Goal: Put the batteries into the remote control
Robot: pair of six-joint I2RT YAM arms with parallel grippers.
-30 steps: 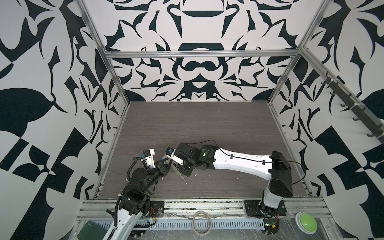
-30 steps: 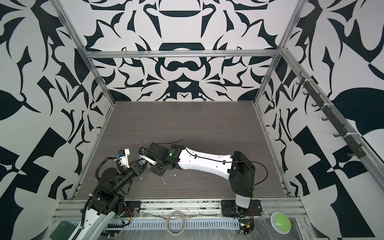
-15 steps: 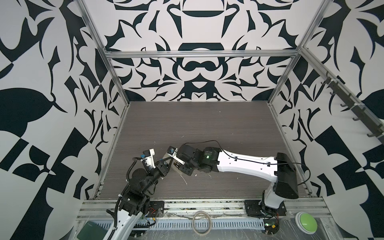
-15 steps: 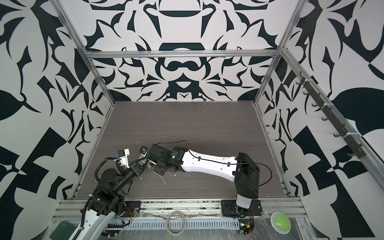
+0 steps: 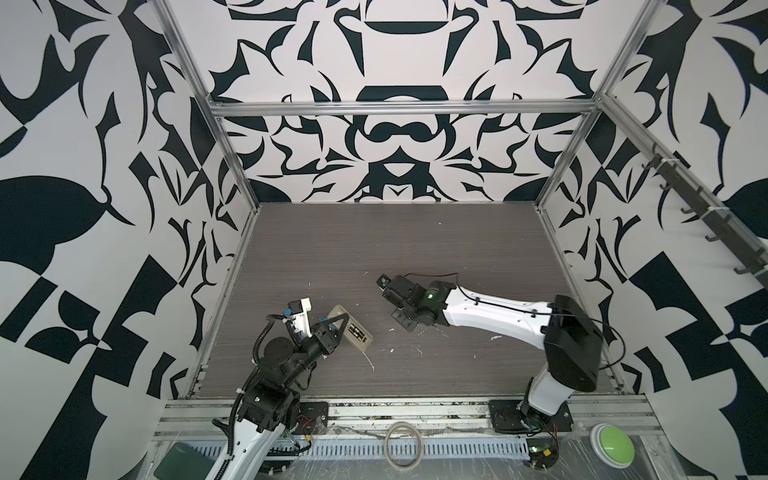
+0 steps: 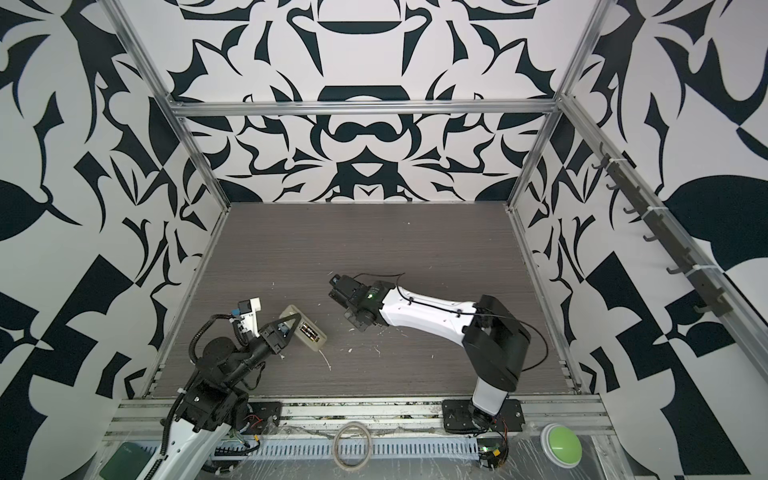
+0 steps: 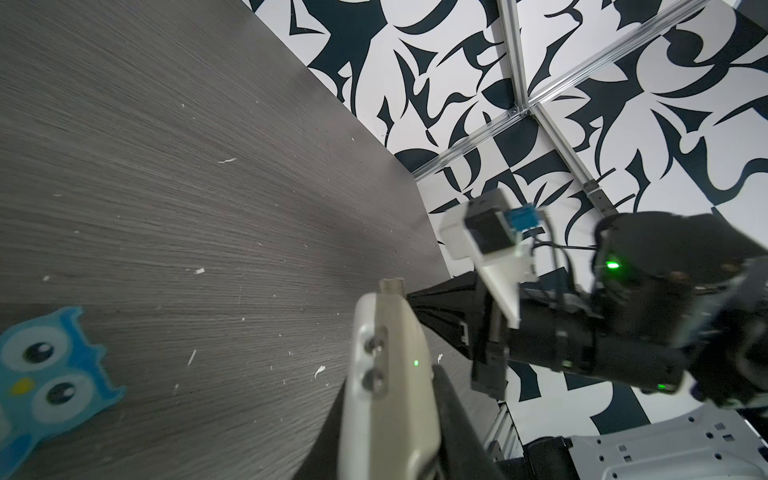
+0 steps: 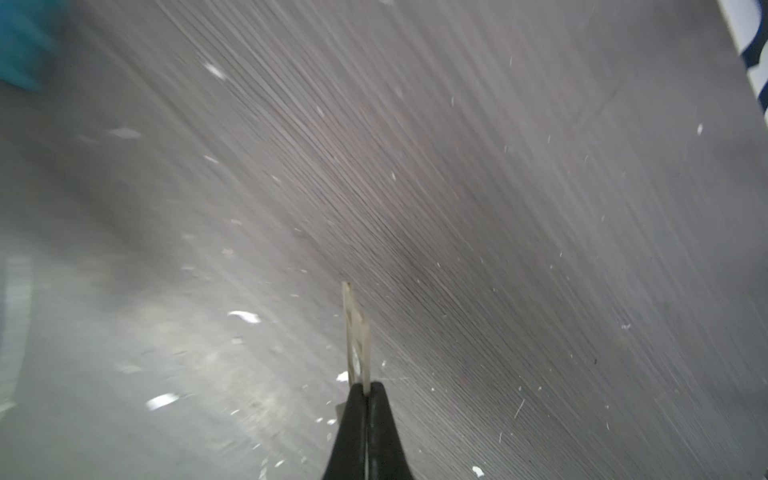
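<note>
Gripping remote control (image 5: 362,337) in left gripper (image 5: 341,326), batteries (image 5: 356,331) seated inside (uncovered), right gripper (image 8: 365,390) pinching thin cream strip (image 8: 356,332)

Both arms: white link shells, black joint housings. Right arm (image 5: 494,316): thin black cable (image 5: 511,306) clipped along the white link, green LED (image 5: 430,296) at the wrist, right gripper (image 8: 365,390) with black tapered fingers. Left arm (image 5: 286,359): corrugated black conduit (image 5: 258,345), white camera bracket (image 5: 302,309) with a blue connector (image 5: 287,311).
</note>
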